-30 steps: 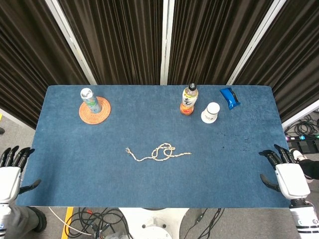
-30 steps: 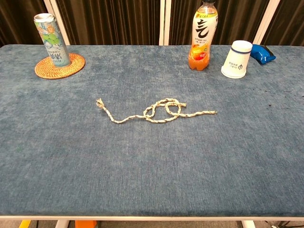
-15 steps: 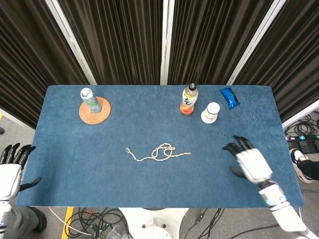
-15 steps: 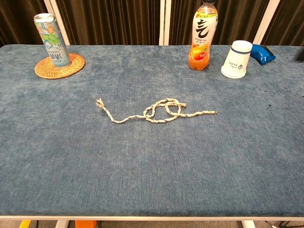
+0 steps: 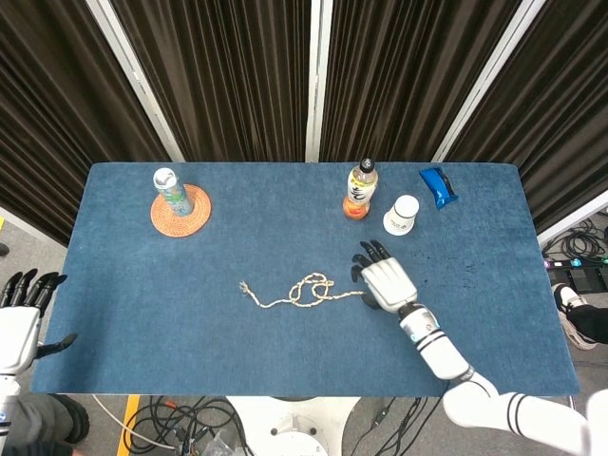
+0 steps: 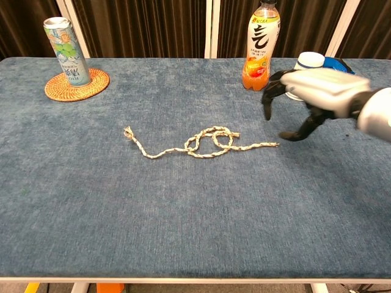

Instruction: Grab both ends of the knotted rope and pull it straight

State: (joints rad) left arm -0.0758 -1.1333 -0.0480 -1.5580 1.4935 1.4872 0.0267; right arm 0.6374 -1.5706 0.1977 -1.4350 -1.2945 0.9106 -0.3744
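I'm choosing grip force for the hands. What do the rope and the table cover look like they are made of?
The rope looks like twisted natural fiber, pale tan with a matte finish; its left end is frayed, though the exact fiber can't be told. The table cover looks like blue fabric with a short, soft nap, going by its mottled, non-reflective surface. The right hand hovers near the rope's right end, not yet holding it.

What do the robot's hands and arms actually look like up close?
Each hand has a smooth white back shell and slim black fingers. The right hand sits on a rounded white forearm ringed with dark bands and a small light-blue mark by the wrist. The left hand looks the same.
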